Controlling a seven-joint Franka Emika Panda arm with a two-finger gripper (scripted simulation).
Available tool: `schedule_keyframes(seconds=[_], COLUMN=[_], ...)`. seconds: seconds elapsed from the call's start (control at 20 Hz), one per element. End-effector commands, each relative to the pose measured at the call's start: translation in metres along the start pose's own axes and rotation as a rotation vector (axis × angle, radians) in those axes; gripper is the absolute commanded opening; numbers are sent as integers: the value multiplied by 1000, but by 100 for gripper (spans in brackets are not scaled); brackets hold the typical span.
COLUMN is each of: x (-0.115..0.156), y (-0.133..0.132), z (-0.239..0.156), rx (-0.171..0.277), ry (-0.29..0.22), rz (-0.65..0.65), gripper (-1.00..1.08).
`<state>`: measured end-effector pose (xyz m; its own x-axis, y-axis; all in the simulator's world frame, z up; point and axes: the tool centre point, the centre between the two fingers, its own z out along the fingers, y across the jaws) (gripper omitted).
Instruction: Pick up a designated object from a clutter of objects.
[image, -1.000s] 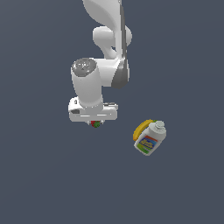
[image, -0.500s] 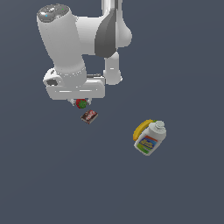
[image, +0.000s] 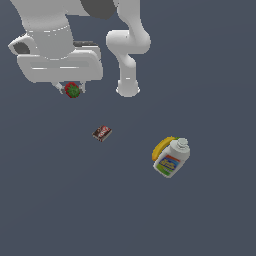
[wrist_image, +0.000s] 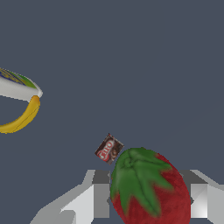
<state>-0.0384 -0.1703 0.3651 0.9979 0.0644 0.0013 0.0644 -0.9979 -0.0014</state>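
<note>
A small red strawberry (image: 72, 90) with a green leafy top is held between my gripper's (image: 71, 90) fingers, high above the floor at the exterior view's upper left. The wrist view shows the strawberry (wrist_image: 151, 190) clamped between the two grey fingers (wrist_image: 100, 197). On the floor lie a brown-red flat packet (image: 102, 133), also in the wrist view (wrist_image: 108, 148), a yellow banana (image: 162, 146) and a white bottle (image: 171, 158) with a blue-yellow label resting against the banana.
The arm's white base column (image: 128, 75) stands at the back, to the right of the gripper in the exterior view. The banana (wrist_image: 19, 118) and bottle (wrist_image: 17, 86) show at the wrist view's edge. The floor is plain dark grey.
My gripper has risen with the strawberry held in it and has shifted towards the exterior view's left. The packet, once under the hand, now lies uncovered below. Banana and bottle have not moved.
</note>
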Motion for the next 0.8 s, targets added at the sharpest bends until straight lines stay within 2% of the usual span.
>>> schedule_keyframes(seconds=[0.0, 0.35, 0.75], x=[-5, -12, -13], y=[9, 26, 33], z=[-21, -61, -76], rx=[0, -1, -1], ry=[-1, -1, -1], rz=[-1, -1, -1], gripper=[-100, -100, -100])
